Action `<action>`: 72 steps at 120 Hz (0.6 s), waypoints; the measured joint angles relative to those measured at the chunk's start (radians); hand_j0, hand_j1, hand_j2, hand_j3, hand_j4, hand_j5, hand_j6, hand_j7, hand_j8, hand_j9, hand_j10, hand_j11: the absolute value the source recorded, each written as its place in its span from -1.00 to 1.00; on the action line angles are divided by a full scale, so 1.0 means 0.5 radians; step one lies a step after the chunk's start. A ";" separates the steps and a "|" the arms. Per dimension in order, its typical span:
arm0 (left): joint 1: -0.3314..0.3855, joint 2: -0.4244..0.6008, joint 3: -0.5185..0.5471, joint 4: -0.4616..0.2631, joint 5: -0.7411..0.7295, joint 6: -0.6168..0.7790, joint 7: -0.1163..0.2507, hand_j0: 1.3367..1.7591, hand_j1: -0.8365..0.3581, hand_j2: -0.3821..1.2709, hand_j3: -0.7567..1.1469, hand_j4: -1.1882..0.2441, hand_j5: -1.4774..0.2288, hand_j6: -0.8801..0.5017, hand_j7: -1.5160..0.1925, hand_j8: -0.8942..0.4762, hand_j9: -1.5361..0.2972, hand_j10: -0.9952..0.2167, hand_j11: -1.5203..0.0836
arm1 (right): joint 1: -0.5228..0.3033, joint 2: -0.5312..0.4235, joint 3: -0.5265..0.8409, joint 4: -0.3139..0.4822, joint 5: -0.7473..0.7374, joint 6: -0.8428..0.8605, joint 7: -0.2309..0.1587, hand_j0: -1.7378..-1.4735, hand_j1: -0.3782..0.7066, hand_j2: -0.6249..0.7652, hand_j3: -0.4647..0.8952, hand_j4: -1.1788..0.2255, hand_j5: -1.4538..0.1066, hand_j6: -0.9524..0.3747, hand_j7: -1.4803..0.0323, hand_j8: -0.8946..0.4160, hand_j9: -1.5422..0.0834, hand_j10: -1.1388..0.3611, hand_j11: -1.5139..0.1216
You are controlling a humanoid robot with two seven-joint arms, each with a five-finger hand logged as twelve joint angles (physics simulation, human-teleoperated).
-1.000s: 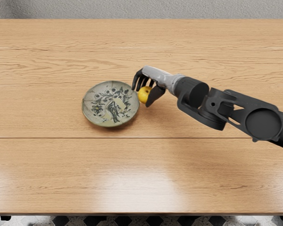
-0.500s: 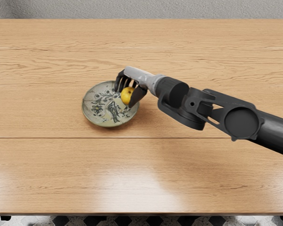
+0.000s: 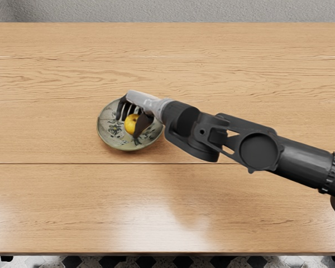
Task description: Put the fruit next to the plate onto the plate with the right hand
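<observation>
A small yellow fruit (image 3: 131, 124) is held over the middle of a patterned round plate (image 3: 109, 135) at the table's centre left. My right hand (image 3: 132, 115) is shut on the fruit, dark fingers curled behind it and the thumb in front. Its arm comes in from the right edge across the table. Whether the fruit touches the plate I cannot tell. Part of the plate's right side is hidden by the hand and wrist.
The wooden table (image 3: 167, 212) stretches wide around the plate, with its front edge near the bottom of the view. The bulky dark forearm (image 3: 257, 151) lies low over the table to the right of the plate.
The right hand has carried the fruit leftward from beside the plate's right rim to over the plate's middle. The arm has followed it to the left.
</observation>
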 joint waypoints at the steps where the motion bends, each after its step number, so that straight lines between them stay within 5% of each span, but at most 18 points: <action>1: 0.000 0.000 0.000 0.000 0.000 0.000 0.000 0.52 0.98 -0.54 -0.20 0.66 0.73 0.27 0.77 0.30 0.68 0.64 0.90 | 0.000 0.001 0.001 0.000 0.000 0.000 0.000 -0.39 0.27 0.41 -0.32 -0.24 -0.24 -0.42 -0.17 -0.26 -0.14 -0.19 -0.19; 24: 0.000 0.000 -0.001 0.000 0.000 0.000 0.000 0.52 0.98 -0.54 -0.20 0.66 0.73 0.27 0.77 0.30 0.68 0.64 0.90 | -0.003 -0.005 0.020 -0.005 -0.002 -0.006 0.002 -0.40 0.00 0.05 -0.32 0.01 0.07 -0.22 0.15 -0.20 0.15 -0.04 0.10; 54: 0.000 0.000 0.000 0.000 0.000 0.000 0.000 0.52 0.98 -0.54 -0.20 0.66 0.73 0.27 0.77 0.30 0.68 0.64 0.90 | -0.002 -0.143 0.188 0.045 0.021 0.009 0.002 -0.40 -0.52 -0.07 -0.32 0.39 0.52 0.14 0.60 0.10 0.57 0.26 0.52; 72: -0.003 0.000 -0.002 -0.001 -0.001 -0.001 0.000 0.52 0.98 -0.54 -0.20 0.66 0.73 0.27 0.77 0.30 0.68 0.64 0.90 | -0.008 -0.450 0.361 0.142 0.543 0.285 0.005 -0.40 -0.72 -0.09 -0.32 0.53 0.68 0.28 0.77 0.22 0.73 0.38 0.68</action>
